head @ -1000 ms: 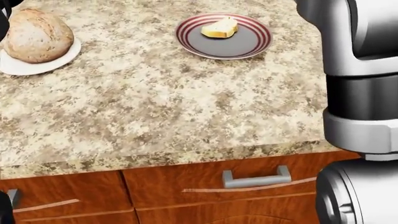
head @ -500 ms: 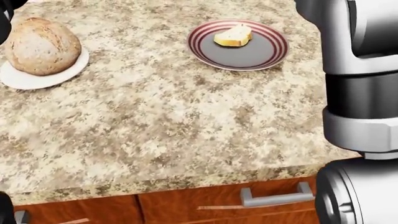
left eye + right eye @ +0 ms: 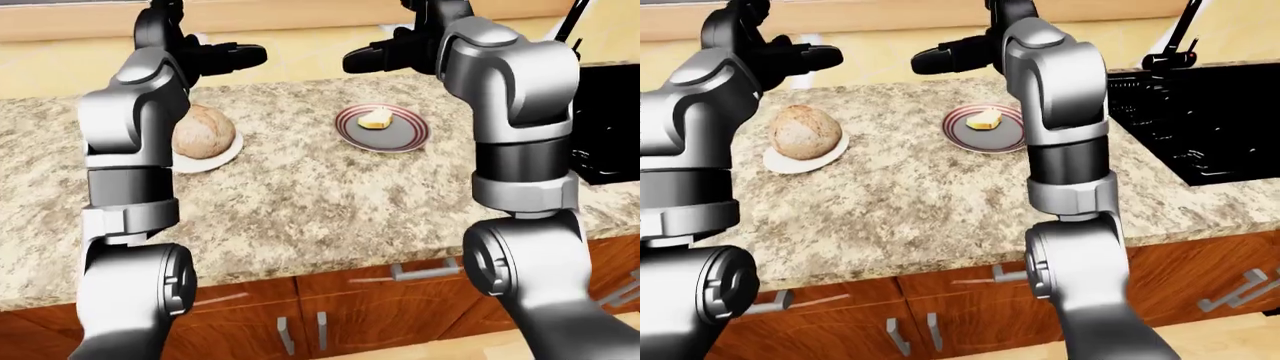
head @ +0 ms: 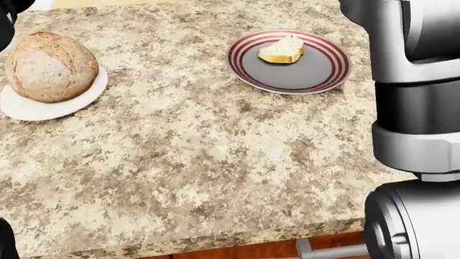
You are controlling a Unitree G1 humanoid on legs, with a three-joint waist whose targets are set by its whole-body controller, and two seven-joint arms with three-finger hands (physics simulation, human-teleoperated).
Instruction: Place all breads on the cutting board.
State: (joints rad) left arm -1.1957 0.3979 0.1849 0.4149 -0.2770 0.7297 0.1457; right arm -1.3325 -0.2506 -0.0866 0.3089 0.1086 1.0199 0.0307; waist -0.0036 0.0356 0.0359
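Both hands up high, left hand (image 3: 225,56) and right hand (image 3: 375,54) with fingers spread, holding nothing; round loaf (image 4: 50,66) sits on its white plate (image 4: 28,108), bread slice (image 4: 282,49) on my striped plate (image 4: 302,78), granite counter (image 4: 201,162) below

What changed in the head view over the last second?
The camera moved: the whole picture slid down and right, so the counter edge and drawer handle have nearly left the bottom. The round loaf on its white plate and the bread slice on the striped plate kept their places on the granite counter. Nothing was grasped or released; no cutting board shows.
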